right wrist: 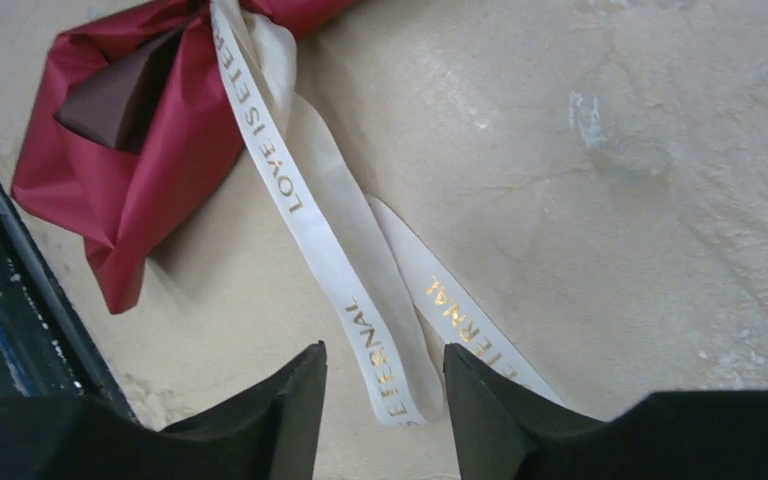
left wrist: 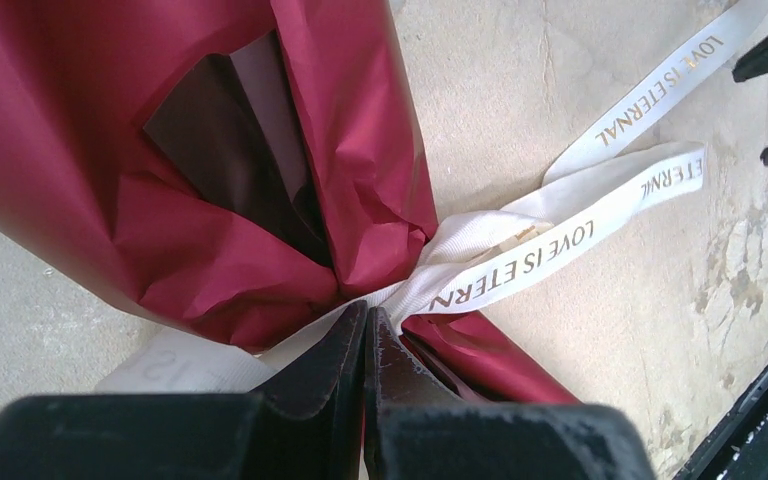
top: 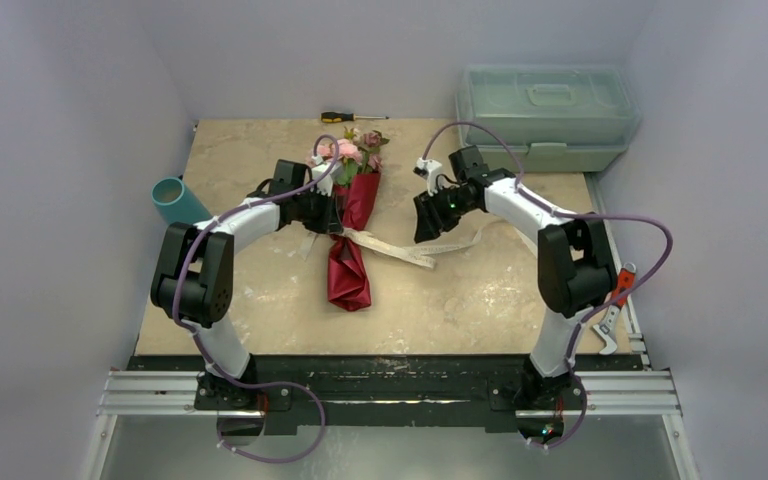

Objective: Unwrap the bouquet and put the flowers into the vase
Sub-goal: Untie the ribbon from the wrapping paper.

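Noted beige table under everything. Logged pale green toolbox at far right corner. Found the bouquet lying mid-table in its maroon paper, pointed end near, the flowers poking out at the far end. Spotted the vase at left table edge, well apart from the bouquet. Saw left gripper clenched, tips at cream ribbon where it ties the paper's waist; cannot tell whether anything is pinched. Saw right gripper released, fingers apart over loose ribbon tails right of the bouquet. Marked screwdriver by far edge, beyond the flowers.
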`<state>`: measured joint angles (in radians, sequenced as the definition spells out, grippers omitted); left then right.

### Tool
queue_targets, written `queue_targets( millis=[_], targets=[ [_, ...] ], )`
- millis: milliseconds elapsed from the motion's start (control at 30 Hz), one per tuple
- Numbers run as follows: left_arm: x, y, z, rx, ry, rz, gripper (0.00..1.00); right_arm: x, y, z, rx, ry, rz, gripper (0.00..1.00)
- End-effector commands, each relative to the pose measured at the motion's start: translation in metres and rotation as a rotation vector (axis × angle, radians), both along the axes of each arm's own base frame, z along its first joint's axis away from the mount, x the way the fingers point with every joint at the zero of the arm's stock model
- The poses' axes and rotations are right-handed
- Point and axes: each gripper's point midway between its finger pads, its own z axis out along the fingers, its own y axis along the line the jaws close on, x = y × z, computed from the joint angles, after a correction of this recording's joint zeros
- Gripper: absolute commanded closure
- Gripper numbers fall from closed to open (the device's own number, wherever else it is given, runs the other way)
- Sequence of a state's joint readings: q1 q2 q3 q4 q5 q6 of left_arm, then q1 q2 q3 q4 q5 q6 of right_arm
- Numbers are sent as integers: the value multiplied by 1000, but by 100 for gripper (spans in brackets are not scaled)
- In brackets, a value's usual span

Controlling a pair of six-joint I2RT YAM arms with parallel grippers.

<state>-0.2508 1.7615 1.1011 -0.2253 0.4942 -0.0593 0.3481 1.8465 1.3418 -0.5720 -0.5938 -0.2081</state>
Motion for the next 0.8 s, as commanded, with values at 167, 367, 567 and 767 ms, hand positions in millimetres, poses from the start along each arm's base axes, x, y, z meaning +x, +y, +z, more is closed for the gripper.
queue_targets(
  millis=[167, 367, 567, 767],
  targets=[
    [2, -5, 8, -32, -27, -25, 100, 30, 107, 36, 167, -96, 107, 44],
    [6, -6, 10, -36, -36, -18, 100, 19, 140, 23, 205, -25, 149, 47],
    [7, -6, 9, -37, -36, -14, 100, 10, 139, 4, 175, 6, 164, 62],
    [6, -5, 8, -31, -37, -13, 100, 7, 124, -4, 119, -14, 179, 88]
  ],
)
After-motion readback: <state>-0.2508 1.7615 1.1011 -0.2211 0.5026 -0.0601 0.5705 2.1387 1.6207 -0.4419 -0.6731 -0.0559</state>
